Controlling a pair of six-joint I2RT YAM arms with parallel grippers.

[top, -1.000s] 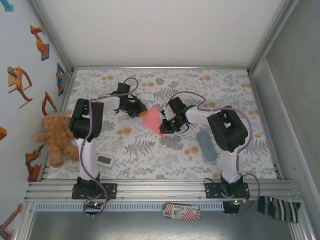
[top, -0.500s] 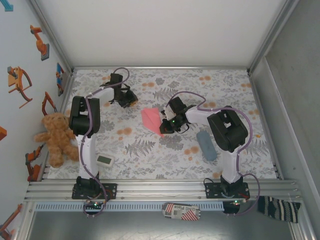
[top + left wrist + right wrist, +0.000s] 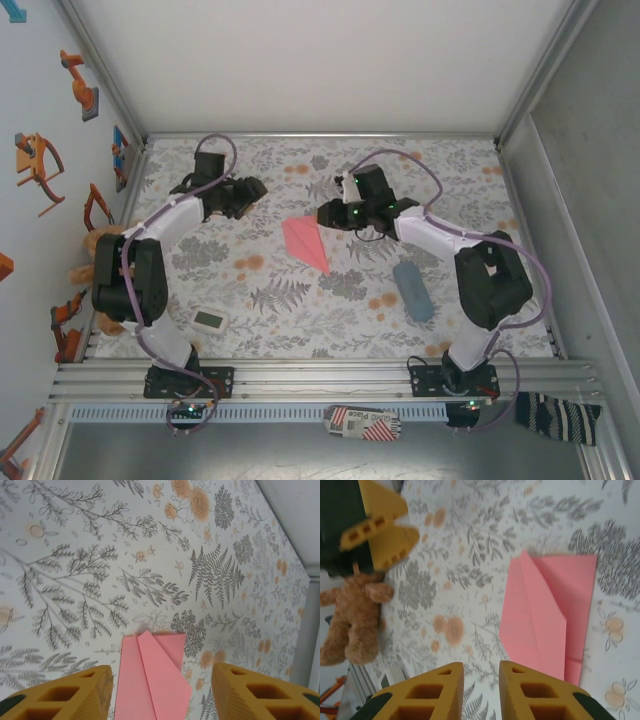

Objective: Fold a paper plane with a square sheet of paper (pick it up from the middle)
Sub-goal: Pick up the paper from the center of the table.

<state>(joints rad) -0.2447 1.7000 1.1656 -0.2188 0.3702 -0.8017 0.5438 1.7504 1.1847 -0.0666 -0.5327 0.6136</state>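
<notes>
The salmon-pink paper plane (image 3: pixel 305 242) lies flat on the floral tabletop (image 3: pixel 300 320), between the two arms and touched by neither. The left gripper (image 3: pixel 253 189) hangs with its jaws wide apart and empty. The right gripper (image 3: pixel 324 213) shows only a narrow gap and also holds nothing.

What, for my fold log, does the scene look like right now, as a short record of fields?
paper plane: flat on the floral table, pointed end toward the near right
left gripper: fingers wide apart, empty, left of the plane, apart from it
right gripper: fingers slightly parted, nothing between them, by the plane's far right corner
grey-blue pouch: on the table, right of the plane, apart from it
teddy bear: at the table's left edge
</notes>
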